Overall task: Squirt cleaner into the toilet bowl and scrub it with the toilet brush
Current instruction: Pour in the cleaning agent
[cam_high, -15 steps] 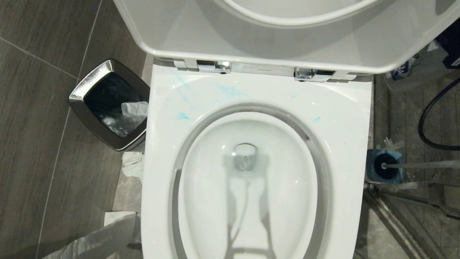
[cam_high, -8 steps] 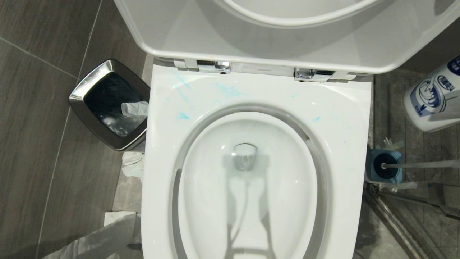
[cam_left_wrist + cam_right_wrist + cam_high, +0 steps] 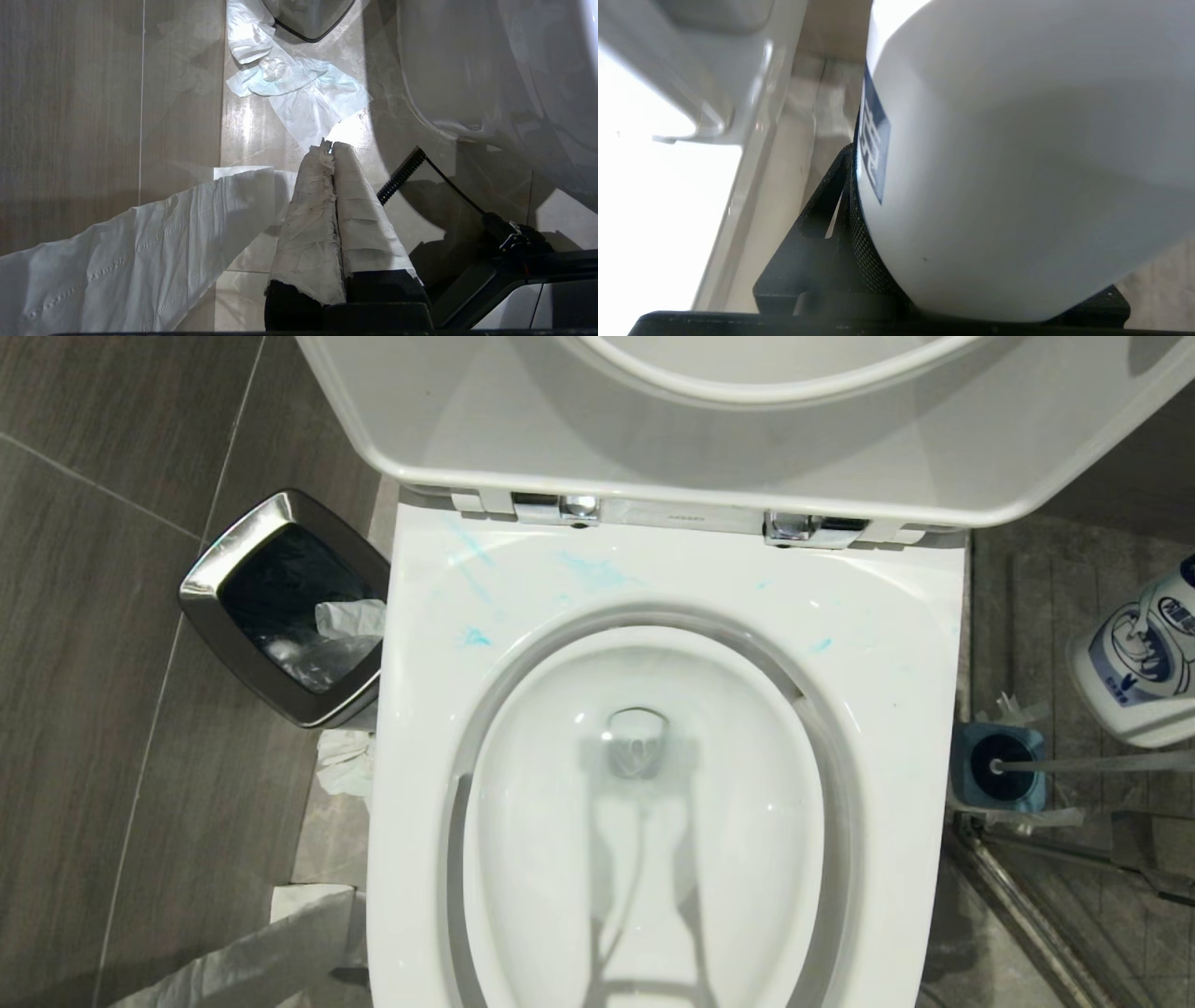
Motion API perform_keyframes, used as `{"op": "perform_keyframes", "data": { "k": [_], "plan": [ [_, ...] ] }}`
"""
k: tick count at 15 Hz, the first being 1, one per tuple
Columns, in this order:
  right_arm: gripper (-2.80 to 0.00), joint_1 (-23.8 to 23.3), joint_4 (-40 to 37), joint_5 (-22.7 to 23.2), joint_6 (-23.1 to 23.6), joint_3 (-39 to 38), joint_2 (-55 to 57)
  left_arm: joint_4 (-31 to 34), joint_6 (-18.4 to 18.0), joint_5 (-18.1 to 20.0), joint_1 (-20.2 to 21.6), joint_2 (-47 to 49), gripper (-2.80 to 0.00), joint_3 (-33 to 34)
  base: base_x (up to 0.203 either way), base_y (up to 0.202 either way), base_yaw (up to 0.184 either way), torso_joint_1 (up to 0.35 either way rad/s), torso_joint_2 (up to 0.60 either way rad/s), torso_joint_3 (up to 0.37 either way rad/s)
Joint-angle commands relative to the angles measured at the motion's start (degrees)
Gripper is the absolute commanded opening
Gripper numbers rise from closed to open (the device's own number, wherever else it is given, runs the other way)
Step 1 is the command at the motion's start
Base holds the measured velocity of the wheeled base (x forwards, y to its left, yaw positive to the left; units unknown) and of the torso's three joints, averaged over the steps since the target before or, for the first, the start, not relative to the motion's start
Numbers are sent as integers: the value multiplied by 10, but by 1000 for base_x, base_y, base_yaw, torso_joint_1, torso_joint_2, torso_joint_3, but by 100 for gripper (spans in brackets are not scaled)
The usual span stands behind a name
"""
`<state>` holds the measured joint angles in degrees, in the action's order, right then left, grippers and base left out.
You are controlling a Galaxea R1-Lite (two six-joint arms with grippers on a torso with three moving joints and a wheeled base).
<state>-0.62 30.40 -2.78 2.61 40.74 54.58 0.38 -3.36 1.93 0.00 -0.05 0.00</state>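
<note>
The white toilet bowl [image 3: 896,709] stands open with its seat and lid up, and pale blue cleaner smears [image 3: 597,569] mark the back of its rim. A white cleaner bottle with a blue label [image 3: 1134,672] hangs at the right edge, beside the bowl. My right gripper [image 3: 971,261] is shut on this bottle [image 3: 1017,163], with one black finger [image 3: 850,210] pressed to its side. The toilet brush handle [image 3: 1092,763] rises from the blue holder [image 3: 966,747] on the floor to the right. My left gripper [image 3: 331,148], its fingers wrapped in white, is shut and empty, low beside the toilet.
A chrome-rimmed black bin [image 3: 201,588] stands left of the toilet. Crumpled tissue [image 3: 345,761] lies on the floor beside it, and a long paper strip [image 3: 252,952] runs across the near left floor. A black cable [image 3: 402,172] lies by the toilet's base.
The cleaner bottle came into the head view at the right edge and has since sunk lower and slid further right. The left arm has not moved.
</note>
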Motion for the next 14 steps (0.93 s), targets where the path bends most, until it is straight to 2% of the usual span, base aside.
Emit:
{"op": "perform_keyframes", "data": {
  "k": [1, 5, 14],
  "plan": [
    [-280, 0, -6, 0, 8, 5, -17, 1, -2, 0, 0, 0, -280, 1, 0, 0, 0, 0, 0, 0],
    [-280, 1, -6, 5, 49, -27, -41, 0, -8, 0, 0, 0, -280, 1, 0, 0, 0, 2, 0, 8],
    [-280, 1, -6, 2, 51, -19, -41, 1, -2, 0, 0, 0, -280, 1, 0, 0, 0, 2, 1, 179]
  ]
}}
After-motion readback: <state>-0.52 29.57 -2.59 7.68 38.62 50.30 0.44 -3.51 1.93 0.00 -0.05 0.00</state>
